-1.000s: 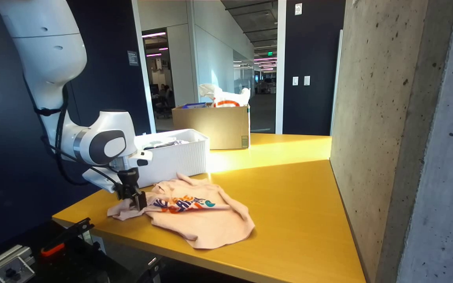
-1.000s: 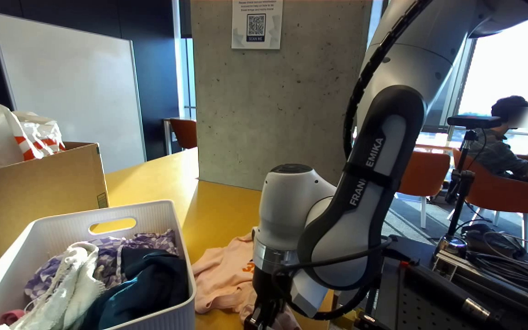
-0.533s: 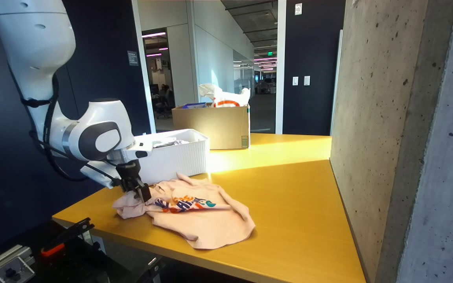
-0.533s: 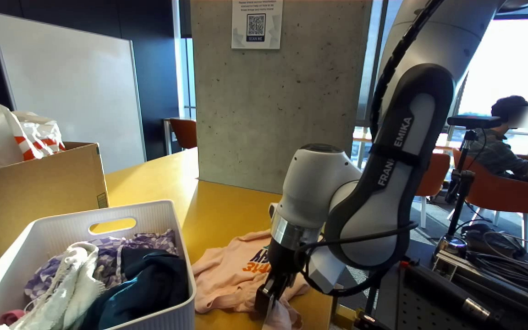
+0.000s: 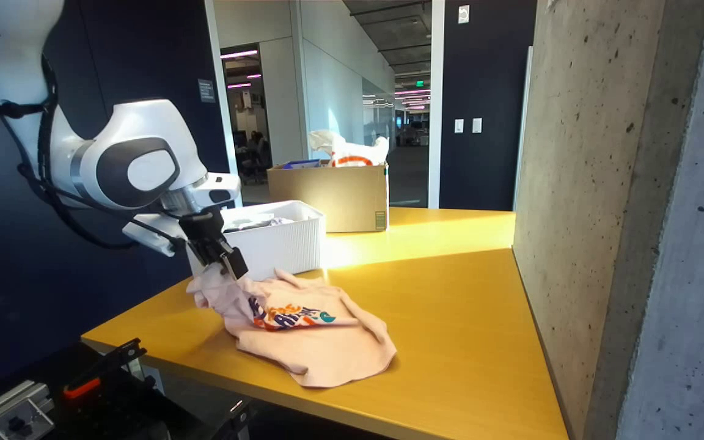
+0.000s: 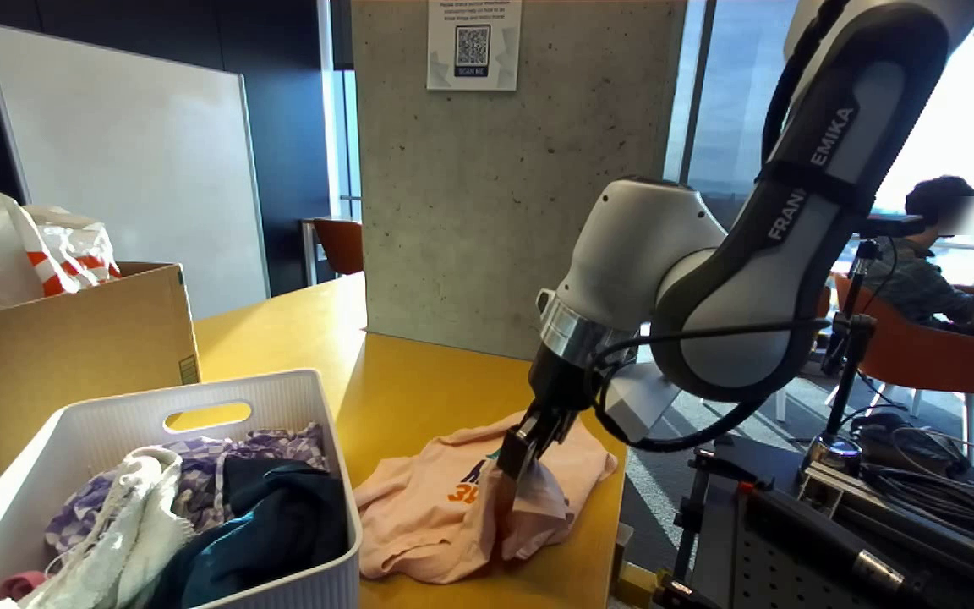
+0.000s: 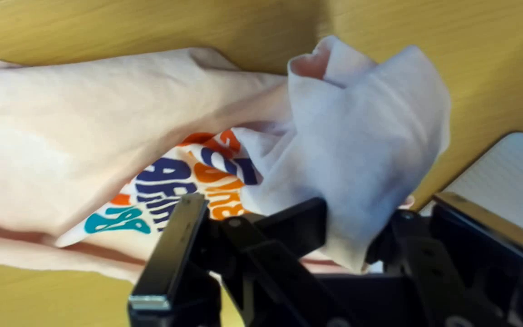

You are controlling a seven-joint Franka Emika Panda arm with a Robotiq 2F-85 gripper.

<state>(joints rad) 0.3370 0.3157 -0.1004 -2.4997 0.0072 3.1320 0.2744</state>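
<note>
A pale pink shirt [image 5: 327,351] with orange, navy and teal lettering lies spread and crumpled on the yellow table [image 5: 450,318]. My gripper [image 5: 230,269] is shut on a gathered part of it and holds that part above the tabletop, while the rest still lies flat. From the wrist, the pinched cloth bulges up between the black fingers [image 7: 300,229], and the printed shirt [image 7: 75,118] trails off to the left. The gripper [image 6: 521,457] is tilted, and the cloth [image 6: 533,507] hangs below it in folds.
Close beside the shirt stands a white ribbed bin [image 5: 278,247] holding purple checked, white and dark teal cloths [image 6: 259,533]. Behind it is a cardboard box [image 5: 333,201] with plastic bags [image 5: 358,153]. A concrete pillar [image 5: 602,183] borders the table. Someone sits [image 6: 918,271] in the background.
My gripper has risen from the table and tilted more, lifting the gripped end of the shirt with it. The printed area and far end have hardly moved.
</note>
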